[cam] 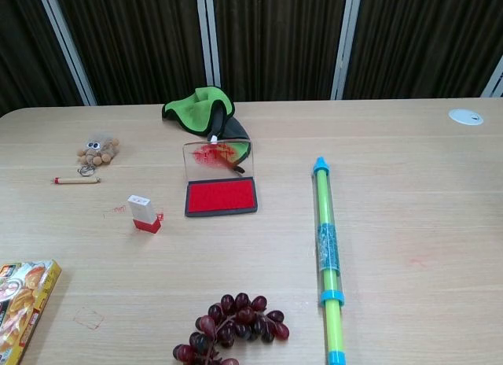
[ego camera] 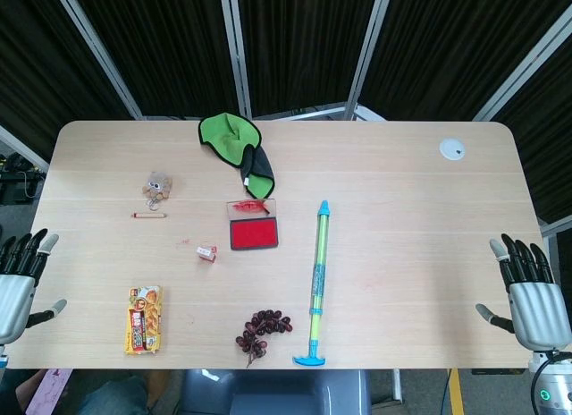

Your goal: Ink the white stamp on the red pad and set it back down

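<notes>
The white stamp (ego camera: 207, 253) (cam: 143, 213), with a red base, stands on the table left of the red ink pad (ego camera: 254, 232) (cam: 222, 197), whose clear lid is raised behind it. My left hand (ego camera: 18, 281) hovers open at the table's left edge, fingers spread, far from the stamp. My right hand (ego camera: 529, 292) is open at the right edge, also holding nothing. Neither hand appears in the chest view.
A green cloth (ego camera: 234, 144) lies behind the pad. A long green and blue pump toy (ego camera: 318, 281) lies right of it. Grapes (ego camera: 263, 328) and a snack pack (ego camera: 144, 320) sit near the front edge; a small plush (ego camera: 157, 186) and a pencil (ego camera: 148, 215) at left.
</notes>
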Controlling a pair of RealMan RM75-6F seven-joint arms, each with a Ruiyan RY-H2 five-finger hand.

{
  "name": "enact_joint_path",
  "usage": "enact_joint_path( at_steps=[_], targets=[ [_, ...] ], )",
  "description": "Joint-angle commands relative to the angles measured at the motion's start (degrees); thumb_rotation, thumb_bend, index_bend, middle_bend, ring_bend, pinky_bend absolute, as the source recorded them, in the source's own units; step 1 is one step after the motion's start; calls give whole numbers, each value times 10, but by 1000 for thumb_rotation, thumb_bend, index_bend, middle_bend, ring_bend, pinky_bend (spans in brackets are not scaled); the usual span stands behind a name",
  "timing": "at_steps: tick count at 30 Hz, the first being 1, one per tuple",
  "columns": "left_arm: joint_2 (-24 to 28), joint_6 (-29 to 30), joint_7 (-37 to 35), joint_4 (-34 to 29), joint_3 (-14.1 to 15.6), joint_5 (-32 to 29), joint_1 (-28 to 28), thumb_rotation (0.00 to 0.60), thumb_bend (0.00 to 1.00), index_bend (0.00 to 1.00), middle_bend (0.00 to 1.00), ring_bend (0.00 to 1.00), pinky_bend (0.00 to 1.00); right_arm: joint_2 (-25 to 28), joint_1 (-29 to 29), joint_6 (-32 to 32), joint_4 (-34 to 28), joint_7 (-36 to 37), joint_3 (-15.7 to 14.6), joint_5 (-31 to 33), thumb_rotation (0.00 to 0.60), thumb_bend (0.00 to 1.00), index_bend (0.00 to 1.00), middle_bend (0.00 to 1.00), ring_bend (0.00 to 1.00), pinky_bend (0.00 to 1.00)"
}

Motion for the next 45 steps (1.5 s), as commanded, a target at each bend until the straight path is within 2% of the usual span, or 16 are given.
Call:
enact_joint_path(
  at_steps=[1, 5, 7, 8, 10, 12, 14, 19, 24, 26, 29, 32, 37, 45],
  targets=[
    [-1, -1, 1, 2, 0, -1, 0, 600, 0, 0, 0, 0, 0, 0, 0, -1, -1, 0, 0, 1, 600, 0, 0, 0, 0, 0],
    [-10, -7, 1, 14, -1, 5, -7, 600, 0, 0, 0, 17, 1, -1, 2, -5, 0, 3, 0, 2, 600, 0, 0, 0, 0, 0],
    [-22, -16, -4, 23, -6, 5, -16, 600, 0, 0, 0, 189, 166, -1, 3, -8, 1, 5, 1, 5, 600, 0, 0, 0, 0, 0],
    [-31, -31, -7, 29, -11, -1, -26, 600, 0, 0, 0, 346, 335, -1, 5, -10, 2, 5, 2, 7, 600, 0, 0, 0, 0, 0],
    [-53, -58, 0, 44, -24, -14, -48, 600, 0, 0, 0, 556, 614, -3, 7, -15, 3, 3, 3, 10, 600, 0, 0, 0, 0, 0],
    [-83, -94, 7, 61, -40, -33, -76, 600, 0, 0, 0, 672, 749, -6, 10, -21, 6, -1, 3, 13, 600, 0, 0, 0, 0, 0],
    [-116, -153, 16, 76, -57, -63, -115, 600, 0, 0, 0, 715, 786, -8, 13, -29, 12, -6, 4, 19, 600, 0, 0, 0, 0, 0],
    [-180, -259, 22, 109, -79, -118, -186, 600, 40, 0, 0, 750, 814, -12, 14, -32, 16, -12, 9, 32, 600, 0, 0, 0, 0, 0],
    [-232, -329, -10, 161, -89, -128, -244, 600, 117, 30, 2, 775, 835, -15, 13, -35, 22, -22, 11, 45, 600, 0, 0, 0, 0, 0],
    [-246, -341, -32, 182, -90, -120, -260, 600, 158, 77, 22, 786, 844, -15, 12, -35, 23, -26, 12, 51, 600, 0, 0, 0, 0, 0],
    [-257, -349, -69, 203, -89, -108, -274, 600, 223, 160, 104, 799, 854, -16, 10, -33, 24, -30, 12, 56, 600, 0, 0, 0, 0, 0],
    [-265, -357, -94, 229, -84, -100, -286, 600, 239, 223, 177, 801, 857, -17, 8, -33, 26, -36, 12, 60, 600, 0, 0, 0, 0, 0],
    [-272, -366, -115, 250, -75, -95, -297, 600, 267, 279, 240, 802, 857, -19, 6, -37, 30, -40, 11, 68, 600, 0, 0, 0, 0, 0],
    [-286, -368, -129, 262, -61, -86, -311, 600, 280, 320, 286, 801, 857, -19, 6, -37, 30, -40, 14, 75, 600, 0, 0, 0, 0, 0]
  ],
)
